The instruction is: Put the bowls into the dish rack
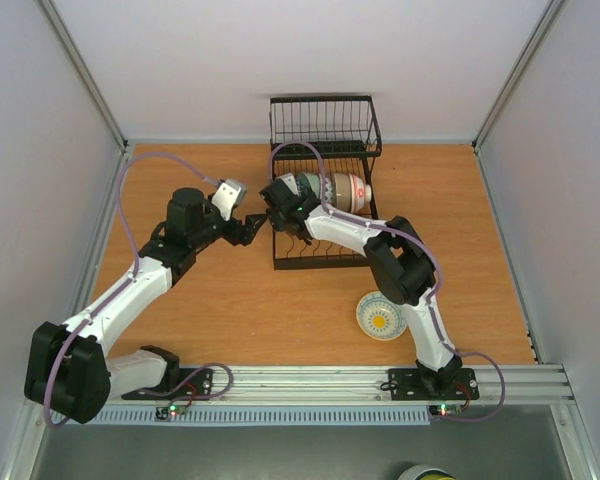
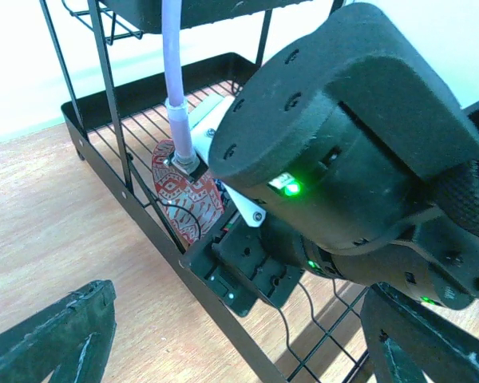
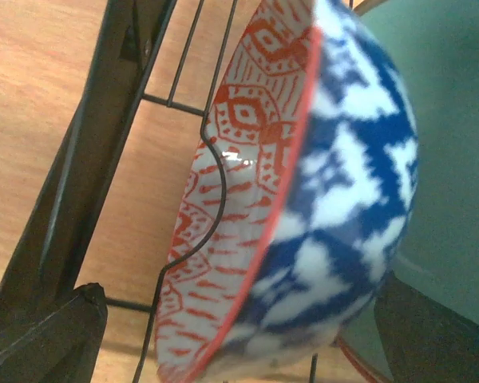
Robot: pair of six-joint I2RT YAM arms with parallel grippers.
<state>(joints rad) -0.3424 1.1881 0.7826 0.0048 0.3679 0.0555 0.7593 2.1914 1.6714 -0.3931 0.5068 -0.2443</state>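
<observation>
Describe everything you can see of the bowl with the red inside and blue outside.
The bowl is round and glossy, ceramic by its look: red geometric pattern on white inside, a red rim line, blurred blue-and-white patches outside. It stands on edge in the dish rack, tilted, its inside facing a curved wire divider that crosses its rim. A pale green bowl sits close behind; contact cannot be told. The right gripper straddles it, open, one finger clearly off it.

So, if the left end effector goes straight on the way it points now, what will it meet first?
Most likely the right arm's wrist housing, which fills the left wrist view just ahead, at the near rail of the dish rack. Depth is unclear, so the rail itself could come first.
</observation>
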